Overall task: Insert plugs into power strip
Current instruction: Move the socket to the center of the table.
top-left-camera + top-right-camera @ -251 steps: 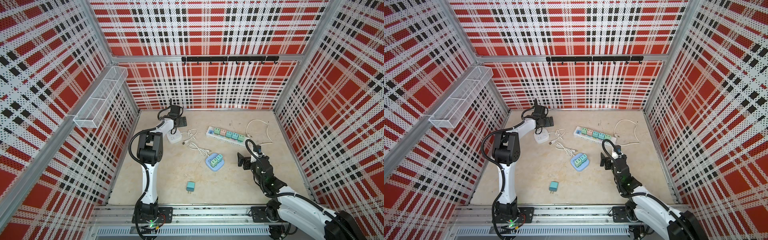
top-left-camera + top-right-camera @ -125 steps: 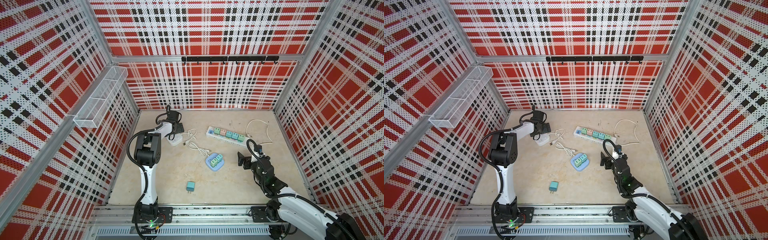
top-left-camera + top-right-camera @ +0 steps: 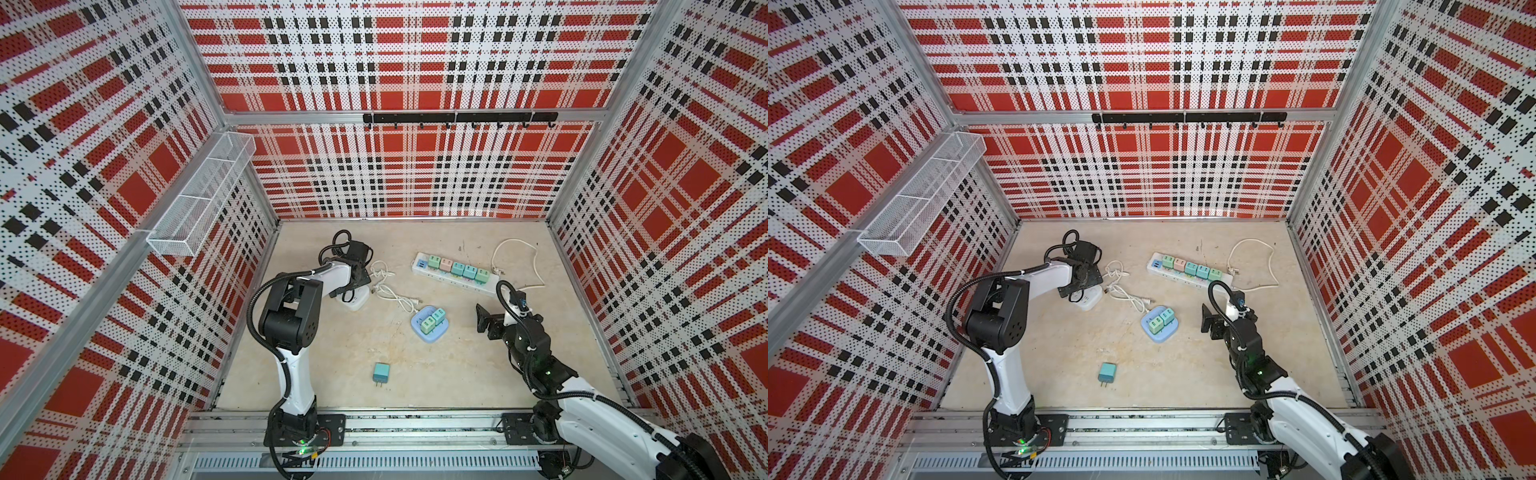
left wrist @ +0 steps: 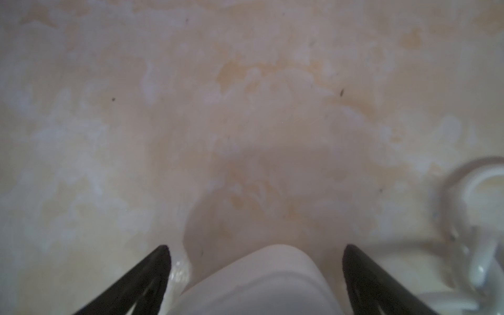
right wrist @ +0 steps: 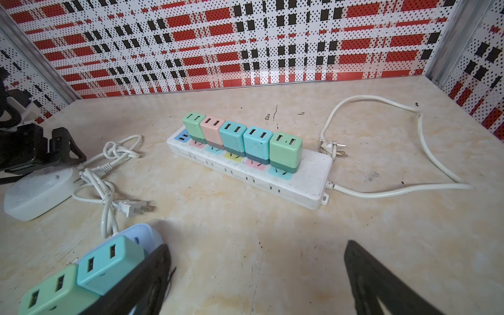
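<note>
Left gripper (image 4: 256, 247), wide, sits over a white socket block (image 3: 356, 300) far left. Right gripper (image 5: 257, 244), wide and empty, faces five plugs (image 5: 234, 137) in the power strip (image 5: 313, 177).

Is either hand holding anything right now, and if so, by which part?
Nothing is held. The left hand stands open around the round white power strip, gaps on both sides; the right hand is open and empty.
</note>
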`<state>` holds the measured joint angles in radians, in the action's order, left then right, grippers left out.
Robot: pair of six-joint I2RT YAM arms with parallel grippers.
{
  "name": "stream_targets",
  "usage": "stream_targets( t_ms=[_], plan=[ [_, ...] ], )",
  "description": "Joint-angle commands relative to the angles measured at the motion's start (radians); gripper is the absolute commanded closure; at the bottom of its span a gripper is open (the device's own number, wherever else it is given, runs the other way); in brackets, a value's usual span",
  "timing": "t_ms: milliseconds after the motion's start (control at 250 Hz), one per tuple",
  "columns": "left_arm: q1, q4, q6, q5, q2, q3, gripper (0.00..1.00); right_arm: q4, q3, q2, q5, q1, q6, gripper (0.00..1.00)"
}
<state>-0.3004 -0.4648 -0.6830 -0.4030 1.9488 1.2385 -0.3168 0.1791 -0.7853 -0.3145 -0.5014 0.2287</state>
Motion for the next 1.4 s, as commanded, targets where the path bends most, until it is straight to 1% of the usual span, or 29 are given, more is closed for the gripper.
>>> stream_targets(
  t_ms=[0,176,348,468,688,792,880,1024,1116,1165,1209,1305,1393],
  plan=[
    [-0.065,-0.034,-0.079,-0.062,-0.078,-0.064,0.01,-0.030,-0.010,0.013,0.006,0.004,-0.004,0.00],
    [-0.130,-0.033,-0.164,-0.095,-0.168,-0.169,0.01,-0.028,-0.010,0.012,0.008,0.004,-0.005,0.00],
    [-0.222,0.007,-0.252,-0.123,-0.253,-0.280,0.01,-0.026,-0.012,0.018,0.009,0.004,-0.005,0.00],
    [-0.274,0.010,-0.299,-0.144,-0.293,-0.328,0.01,-0.024,-0.015,0.024,0.011,0.003,-0.005,0.00],
    [-0.364,0.012,-0.351,-0.172,-0.365,-0.408,0.00,-0.021,-0.019,0.034,0.011,0.003,-0.003,0.00],
    [-0.413,0.010,-0.373,-0.204,-0.406,-0.438,0.01,-0.020,-0.021,0.034,0.009,0.004,-0.002,0.00],
    [-0.431,0.012,-0.373,-0.195,-0.429,-0.454,0.01,-0.025,-0.019,0.030,0.006,0.003,-0.002,0.00],
    [-0.430,-0.005,-0.356,-0.207,-0.471,-0.459,0.01,-0.002,0.000,0.017,0.002,0.003,0.002,0.00],
    [-0.428,-0.031,-0.335,-0.209,-0.521,-0.452,0.01,0.121,0.053,0.037,0.020,-0.007,0.029,0.10],
    [-0.427,-0.036,-0.320,-0.212,-0.558,-0.451,0.01,0.203,0.085,0.067,0.008,-0.035,0.064,0.13],
    [-0.426,-0.033,-0.299,-0.214,-0.595,-0.454,0.01,0.253,0.106,0.101,-0.012,-0.089,0.079,0.15],
    [-0.405,-0.034,-0.259,-0.210,-0.684,-0.470,0.01,0.334,0.153,0.153,-0.100,-0.261,0.106,0.18],
    [-0.382,-0.049,-0.227,-0.188,-0.792,-0.497,0.01,0.366,0.191,0.129,-0.199,-0.432,0.144,0.19]
  ],
)
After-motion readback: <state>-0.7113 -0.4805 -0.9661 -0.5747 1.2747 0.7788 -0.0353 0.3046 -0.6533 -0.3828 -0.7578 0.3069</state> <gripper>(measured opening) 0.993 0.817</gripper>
